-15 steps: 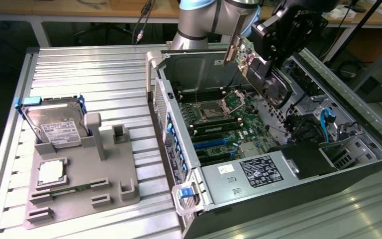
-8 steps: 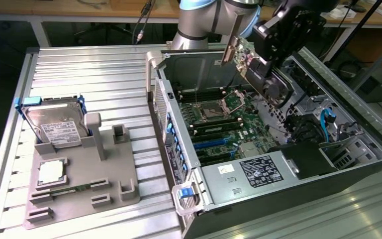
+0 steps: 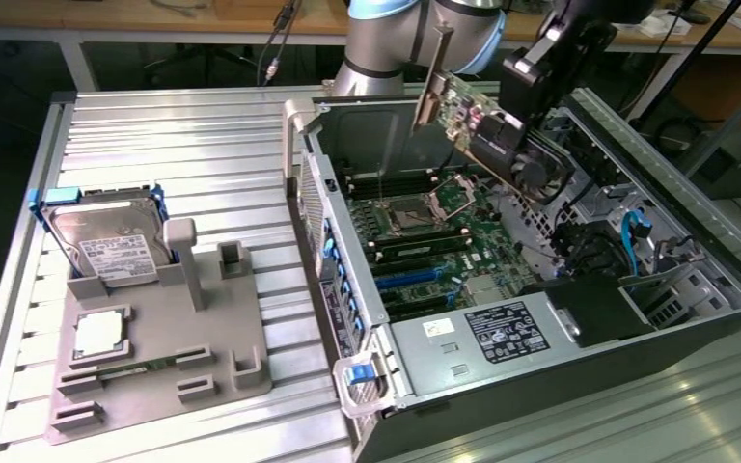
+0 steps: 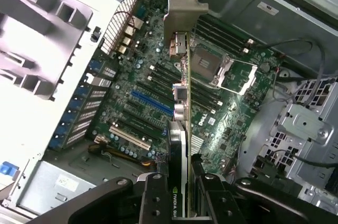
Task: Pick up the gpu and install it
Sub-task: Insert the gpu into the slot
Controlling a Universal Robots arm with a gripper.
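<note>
The black gripper (image 4: 182,184) pinches the thin green gpu (image 3: 471,114) with its silver metal end, up in the air over the open grey computer box (image 3: 313,198). The box sits on a ribbed silver table (image 3: 165,135).

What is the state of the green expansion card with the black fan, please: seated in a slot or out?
Out: the gripper holds the green gpu card tilted above the green motherboard, clear of its slots.

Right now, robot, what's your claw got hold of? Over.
Gripper shut on the thin green card with black fan and silver bracket. Card hangs tilted above the green motherboard in the open case, not slotted. Nothing seen between them.
</note>
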